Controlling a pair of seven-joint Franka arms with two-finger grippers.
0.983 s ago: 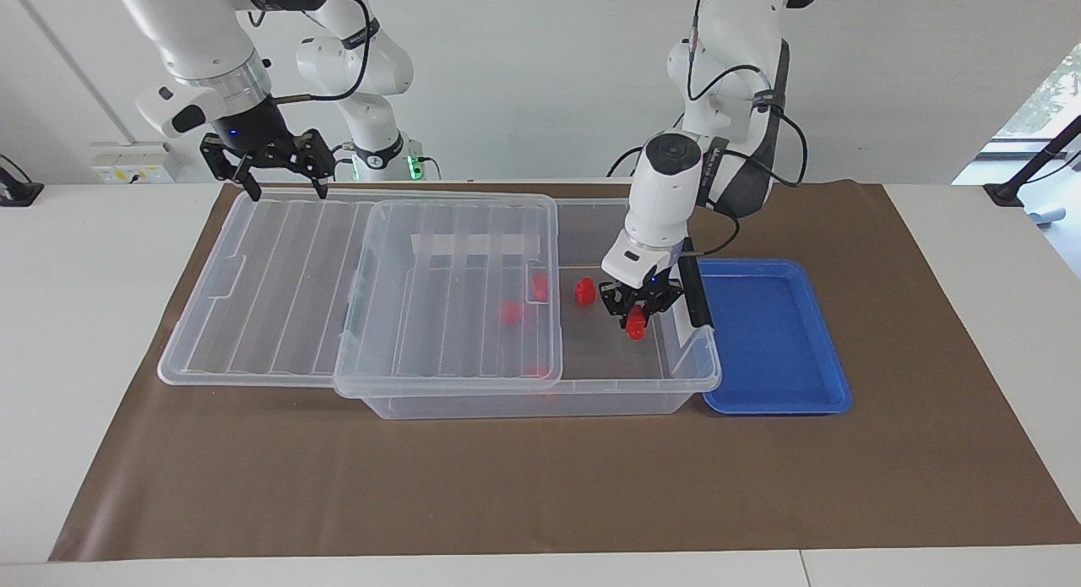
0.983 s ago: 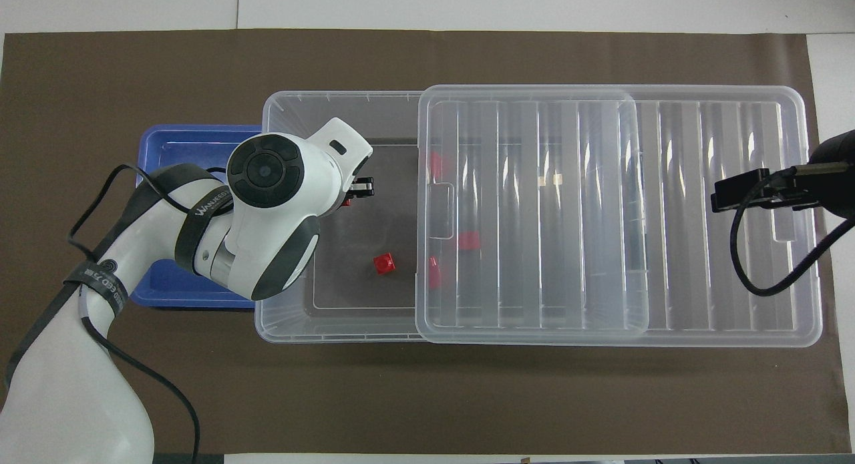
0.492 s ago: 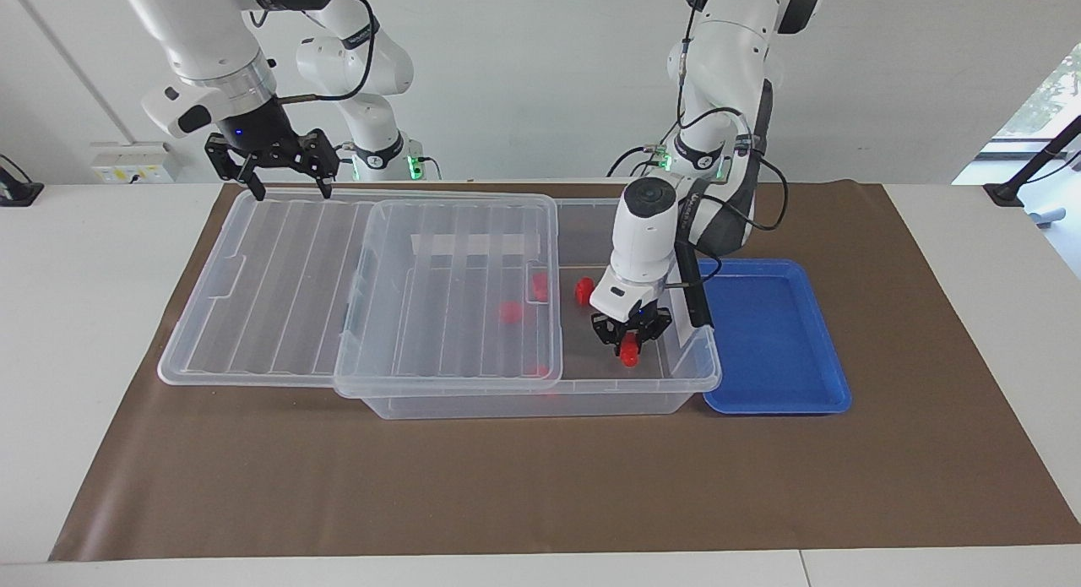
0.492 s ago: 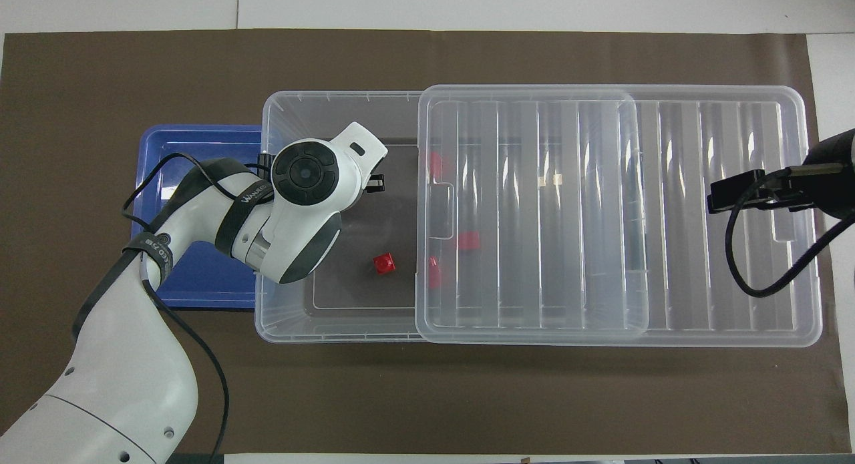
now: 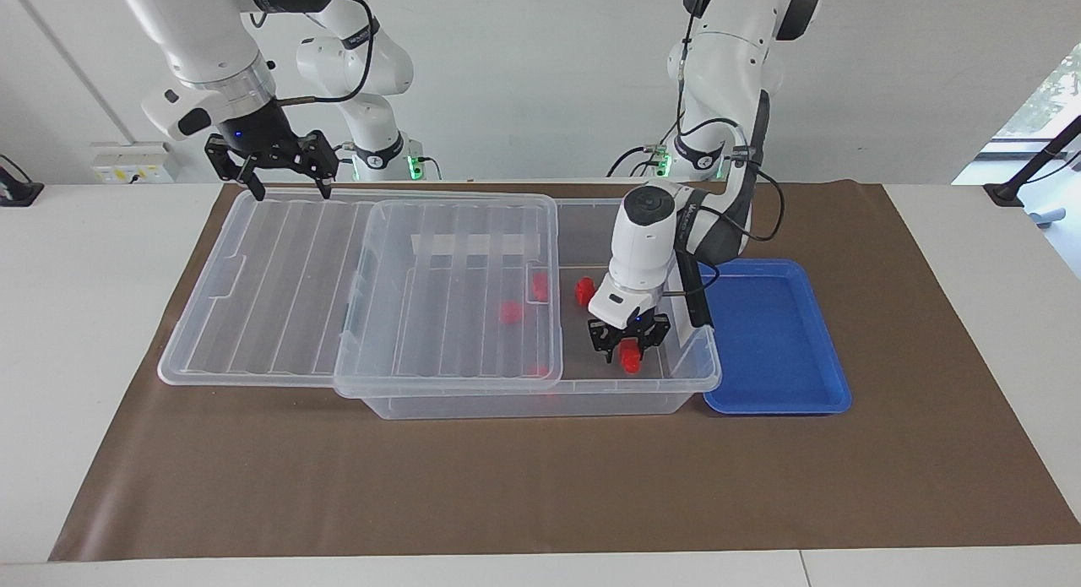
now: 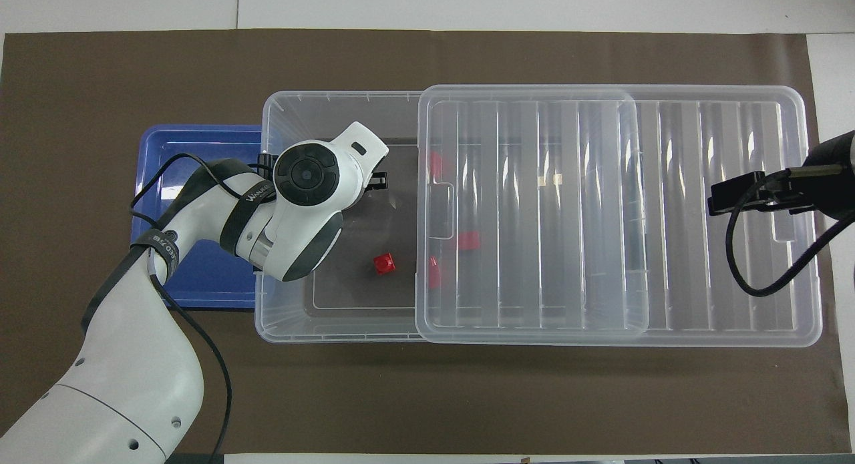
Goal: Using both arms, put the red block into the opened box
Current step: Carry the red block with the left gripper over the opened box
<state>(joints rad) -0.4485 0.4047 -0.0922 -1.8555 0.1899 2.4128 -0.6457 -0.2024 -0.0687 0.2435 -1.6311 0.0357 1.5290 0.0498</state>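
A white table (image 5: 84, 317) fills the scene, and a large brown paper mat (image 5: 540, 486) covers most of its top. At 12 o'clock in the facing view stands a plain white wall (image 5: 524, 80). At 9 o'clock, low on this wall, there is a white socket box (image 5: 127, 163). At 3 o'clock a window (image 5: 1043, 89) shows green leaves and gives daylight. Near it, a black stand (image 5: 1026, 177) rests on the table.
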